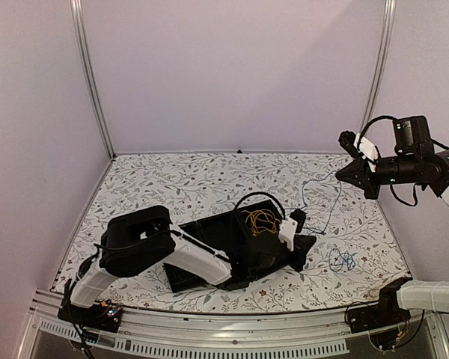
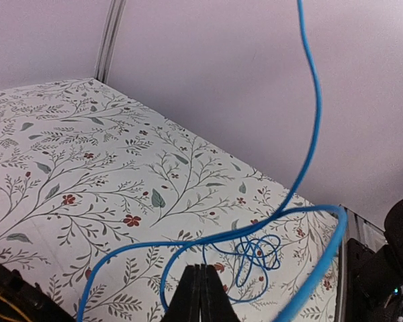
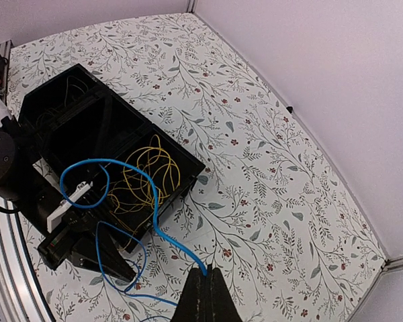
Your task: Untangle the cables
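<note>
My right gripper (image 3: pixel 207 274) is raised over the table's right side (image 1: pixel 340 174) and is shut on a thick blue cable (image 3: pixel 141 181). That cable hangs down to the black box (image 3: pixel 67 114) and loops over my left wrist. My left gripper (image 2: pixel 201 270) sits low beside the box's right end (image 1: pixel 303 258), fingers closed, with a thin blue strand running into the fingertip seam. A small blue tangle (image 1: pixel 343 260) lies on the cloth just right of it and also shows in the left wrist view (image 2: pixel 258 251). A bundle of yellow cable (image 3: pixel 144 178) lies inside the box's right compartment (image 1: pixel 260 222).
The black box (image 1: pixel 209 239) has three compartments and lies under my left arm, mid-table. White walls close off the back and both sides. My right arm's base (image 1: pixel 378 310) stands at the front right corner.
</note>
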`<state>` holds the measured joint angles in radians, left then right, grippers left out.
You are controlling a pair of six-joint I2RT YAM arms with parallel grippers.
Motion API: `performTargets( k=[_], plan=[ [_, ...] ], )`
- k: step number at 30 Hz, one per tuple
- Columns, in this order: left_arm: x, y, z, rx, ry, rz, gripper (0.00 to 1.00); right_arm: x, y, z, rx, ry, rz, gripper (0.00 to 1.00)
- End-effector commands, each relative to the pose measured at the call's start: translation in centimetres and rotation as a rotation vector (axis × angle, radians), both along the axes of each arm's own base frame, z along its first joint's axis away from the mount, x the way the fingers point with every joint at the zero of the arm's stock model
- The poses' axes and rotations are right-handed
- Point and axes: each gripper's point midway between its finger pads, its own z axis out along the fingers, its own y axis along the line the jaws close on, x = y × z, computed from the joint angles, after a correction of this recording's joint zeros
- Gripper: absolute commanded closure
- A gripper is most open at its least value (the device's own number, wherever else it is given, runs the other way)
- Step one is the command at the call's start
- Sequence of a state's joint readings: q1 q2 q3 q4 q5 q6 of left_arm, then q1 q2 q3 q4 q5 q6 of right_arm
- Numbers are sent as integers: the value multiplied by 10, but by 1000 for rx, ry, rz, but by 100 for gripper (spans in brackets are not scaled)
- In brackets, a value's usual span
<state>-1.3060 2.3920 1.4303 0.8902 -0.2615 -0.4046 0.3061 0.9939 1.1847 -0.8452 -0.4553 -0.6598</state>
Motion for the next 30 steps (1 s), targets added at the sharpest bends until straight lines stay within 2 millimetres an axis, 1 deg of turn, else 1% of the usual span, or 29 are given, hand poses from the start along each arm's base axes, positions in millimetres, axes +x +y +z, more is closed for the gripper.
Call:
performTargets(
  k=[1, 5, 8, 12, 14, 16, 17, 18, 19, 20, 22, 25, 28, 30],
  plan=[
    [5, 11, 60, -153, -43, 24, 100, -1, 1, 15, 39, -28, -5, 100],
    [2, 18, 65, -167, -51, 16, 100, 1, -3, 13, 27, -35, -28, 100],
    [-2, 30, 76, -195, -57, 17, 100, 5, -9, 12, 7, -50, -66, 100],
    [0, 48, 88, -207, -73, 56, 100, 4, -9, 14, 18, -53, -62, 100],
    [6, 51, 88, -189, -63, 91, 100, 4, -7, 15, 26, -49, -56, 100],
    [16, 51, 80, -154, -36, 132, 100, 3, -6, 17, 37, -46, -49, 100],
    [20, 51, 78, -146, -23, 145, 94, 3, -5, 17, 41, -43, -45, 100],
    [25, 50, 75, -139, -9, 153, 85, 1, -4, 18, 48, -38, -37, 100],
    [29, 47, 72, -135, 3, 155, 80, -1, -2, 20, 57, -34, -23, 100],
    [33, 45, 69, -130, 15, 158, 77, -2, 0, 21, 63, -31, -15, 100],
    [40, 39, 65, -132, 38, 159, 75, -4, 2, 23, 76, -23, -2, 100],
    [51, 29, 67, -149, 54, 152, 73, -6, 4, 25, 88, -19, 9, 100],
    [66, 29, 65, -170, 88, 189, 72, -5, 4, 24, 88, -12, 7, 100],
    [80, 35, 63, -181, 116, 240, 73, -7, 5, 24, 92, -7, 13, 100]
  ],
)
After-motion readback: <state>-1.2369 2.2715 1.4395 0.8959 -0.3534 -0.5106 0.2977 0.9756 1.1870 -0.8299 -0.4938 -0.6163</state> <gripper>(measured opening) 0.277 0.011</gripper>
